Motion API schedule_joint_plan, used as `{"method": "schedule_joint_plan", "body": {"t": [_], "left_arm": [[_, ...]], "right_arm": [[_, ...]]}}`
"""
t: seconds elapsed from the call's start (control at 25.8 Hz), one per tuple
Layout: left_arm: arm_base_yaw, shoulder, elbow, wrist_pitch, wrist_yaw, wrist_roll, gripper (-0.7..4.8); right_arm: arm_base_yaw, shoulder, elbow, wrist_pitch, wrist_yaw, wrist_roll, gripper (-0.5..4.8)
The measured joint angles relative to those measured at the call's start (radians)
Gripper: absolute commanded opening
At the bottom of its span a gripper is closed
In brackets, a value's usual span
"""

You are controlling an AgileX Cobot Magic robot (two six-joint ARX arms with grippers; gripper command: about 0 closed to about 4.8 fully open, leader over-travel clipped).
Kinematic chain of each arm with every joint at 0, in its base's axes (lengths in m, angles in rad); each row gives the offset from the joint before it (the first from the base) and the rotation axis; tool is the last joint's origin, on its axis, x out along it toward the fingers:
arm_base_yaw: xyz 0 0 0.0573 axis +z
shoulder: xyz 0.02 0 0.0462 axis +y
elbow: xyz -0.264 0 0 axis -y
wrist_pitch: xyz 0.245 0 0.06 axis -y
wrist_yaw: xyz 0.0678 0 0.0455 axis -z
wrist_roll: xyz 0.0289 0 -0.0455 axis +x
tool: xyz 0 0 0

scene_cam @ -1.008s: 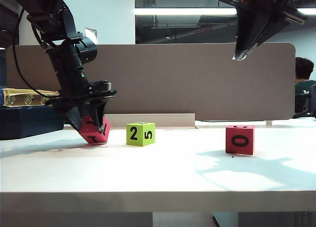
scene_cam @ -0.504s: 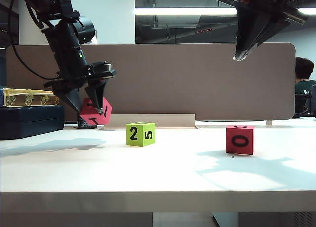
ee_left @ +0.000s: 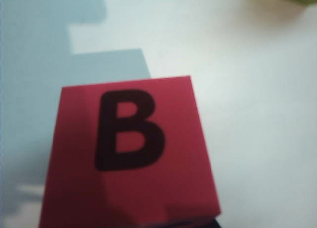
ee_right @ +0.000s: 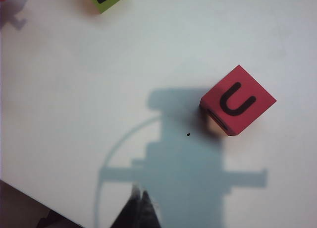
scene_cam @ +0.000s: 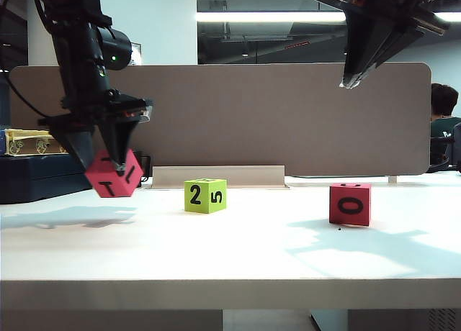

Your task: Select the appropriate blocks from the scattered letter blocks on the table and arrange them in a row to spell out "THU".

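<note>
Letter blocks: three on or above the white surface [scene_cam: 238, 259]. The red block w/ T [scene_cam: 113, 174] hangs tilted in the air at about 9 o'clock of the exterior view, clear of the surface, its shadow below it. The left end effector [scene_cam: 108, 158] points down and is clamped on it from above; the left wrist view shows the same block [ee_left: 130, 158] filling about a third of the frame, low and left of centre, w/ a black B on the face toward the camera, fingers not visible there. The lime-green block [scene_cam: 205, 195] sits flat near the centre, showing 2 and 5, at approx 3 o'clock of the held block and well apart from it. The red block w/ O [scene_cam: 350, 203] sits flat at 3 o'clock of the green one, also well apart; the right wrist view shows a U on its top [ee_right: 237, 106], w/ a tiny dark speck [ee_right: 188, 134] on the surface beside it. The right end effector [scene_cam: 349, 83] hangs high at about 1 o'clock, above that block, fingers together, nothing in them. A brown partition [scene_cam: 288, 115] stands behind the surface.
</note>
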Motion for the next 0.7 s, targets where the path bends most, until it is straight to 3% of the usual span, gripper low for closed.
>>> {"method": "schedule_joint_plan", "body": {"t": [0.27,0.7], "left_arm": [[-0.003,-0.017,0.000,-0.121,0.000,0.007,2.05],[-0.008,-0.014,0.000,-0.146,0.000,0.007,2.17]], "right_arm": [[0.000,0.000,0.000,0.000,0.000,0.000,-0.05],[0.000,0.000,0.000,-0.008,-0.001,0.000,-0.05]]}}
